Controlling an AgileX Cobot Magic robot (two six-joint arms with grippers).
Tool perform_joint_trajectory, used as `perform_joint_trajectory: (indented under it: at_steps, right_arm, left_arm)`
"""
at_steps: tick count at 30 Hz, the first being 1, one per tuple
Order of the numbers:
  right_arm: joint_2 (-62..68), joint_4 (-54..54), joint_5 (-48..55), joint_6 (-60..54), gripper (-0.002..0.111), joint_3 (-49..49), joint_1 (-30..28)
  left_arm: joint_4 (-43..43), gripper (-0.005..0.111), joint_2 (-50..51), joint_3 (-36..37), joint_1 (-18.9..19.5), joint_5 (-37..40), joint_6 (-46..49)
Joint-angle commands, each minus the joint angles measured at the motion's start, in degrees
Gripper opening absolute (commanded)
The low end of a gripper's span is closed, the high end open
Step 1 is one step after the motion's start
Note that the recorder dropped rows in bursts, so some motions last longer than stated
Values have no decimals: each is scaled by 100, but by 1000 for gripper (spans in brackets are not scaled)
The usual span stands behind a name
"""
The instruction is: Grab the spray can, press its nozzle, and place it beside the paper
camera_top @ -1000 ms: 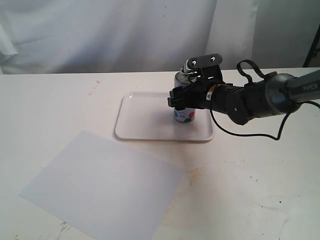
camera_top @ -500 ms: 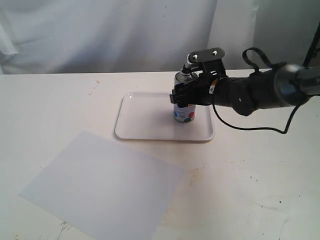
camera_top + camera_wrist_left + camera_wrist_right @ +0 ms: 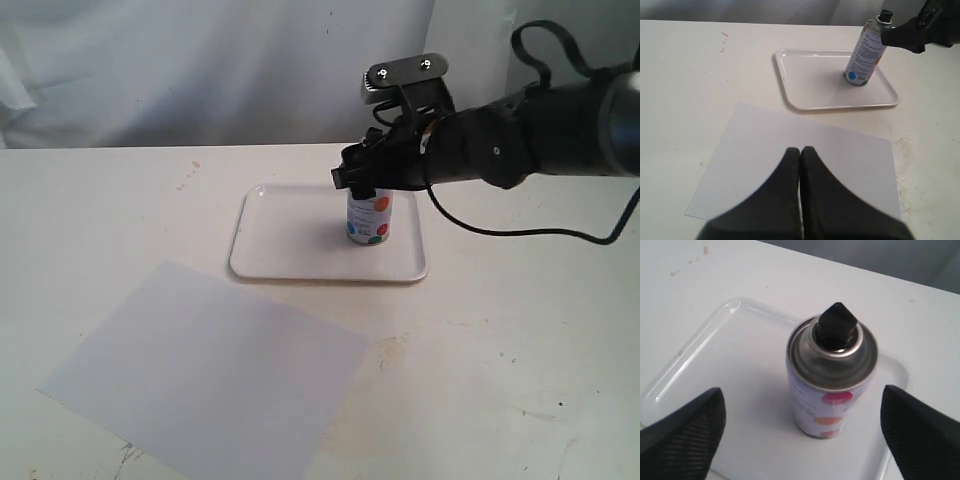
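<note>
The spray can (image 3: 369, 220) stands upright on the white tray (image 3: 290, 245), silvery with coloured dots on its white label. Its black nozzle (image 3: 838, 322) sits atop the domed top. My right gripper (image 3: 358, 178) hovers at the height of the can's top, open, its fingers (image 3: 687, 432) wide apart on either side of the can (image 3: 832, 385) without touching it. The paper (image 3: 215, 370) lies flat on the table, nearer the front than the tray. My left gripper (image 3: 800, 150) is shut and empty over the paper (image 3: 850, 155). The left wrist view also shows the can (image 3: 864, 57) and the tray (image 3: 815, 90).
The table (image 3: 520, 350) is white with a few stains. A white cloth backdrop (image 3: 200, 70) hangs behind the table's far edge. The right arm's black cable (image 3: 520, 232) loops over the table to the right of the tray.
My right gripper and arm have risen from around the can's body to the height of its top. The can stays put on the tray.
</note>
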Motion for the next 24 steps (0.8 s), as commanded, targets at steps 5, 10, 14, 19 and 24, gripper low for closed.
perform_joint_trajectory:
  at_steps: [5,10,14,19,24]
  right_arm:
    - [-825,346,1444,22,60,-16,2]
    - [-1303,487,2224,90,16,9,2]
    - [-1791,590,2113,90,0,341,2]
    - [-2497,637,952,378,0,1422,2]
    - [-3584,728,-101,457,0,2482,2]
  left_arm:
    - [-110,0,-76,4,16,-3,5]
    - [-109,0,-520,4,16,-13,5]
    - [-98,0,-869,4,16,-179,-342]
    - [328,0,-966,4,16,-328,-694]
    - [763,0,-966,4,16,-1153,-1140]
